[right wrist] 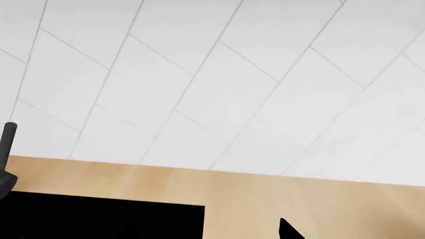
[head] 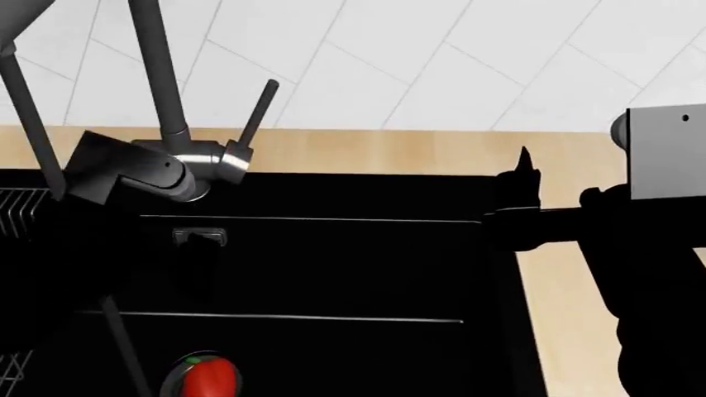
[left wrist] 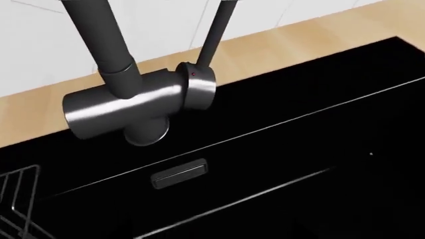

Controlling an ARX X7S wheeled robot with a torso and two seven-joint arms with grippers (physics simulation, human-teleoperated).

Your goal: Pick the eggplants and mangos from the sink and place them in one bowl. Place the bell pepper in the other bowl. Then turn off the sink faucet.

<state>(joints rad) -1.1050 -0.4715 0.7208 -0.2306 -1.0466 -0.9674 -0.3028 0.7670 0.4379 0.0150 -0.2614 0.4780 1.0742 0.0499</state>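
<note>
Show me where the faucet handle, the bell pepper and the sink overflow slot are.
Faucet handle (head: 257, 110), head view, middle of the thin dark lever.
Bell pepper (head: 207, 379), head view, its red body below the green stem.
Overflow slot (left wrist: 179, 174), left wrist view, centre of the slot's plate.

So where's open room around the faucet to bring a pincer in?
Free: the wooden counter strip between the tiled wall and the sink, right of the lever handle, up to the right pincer. The basin floor mid-sink is bare too. Crowded: the faucet body, with the left arm beside it, and the bell pepper at the near edge.
</note>
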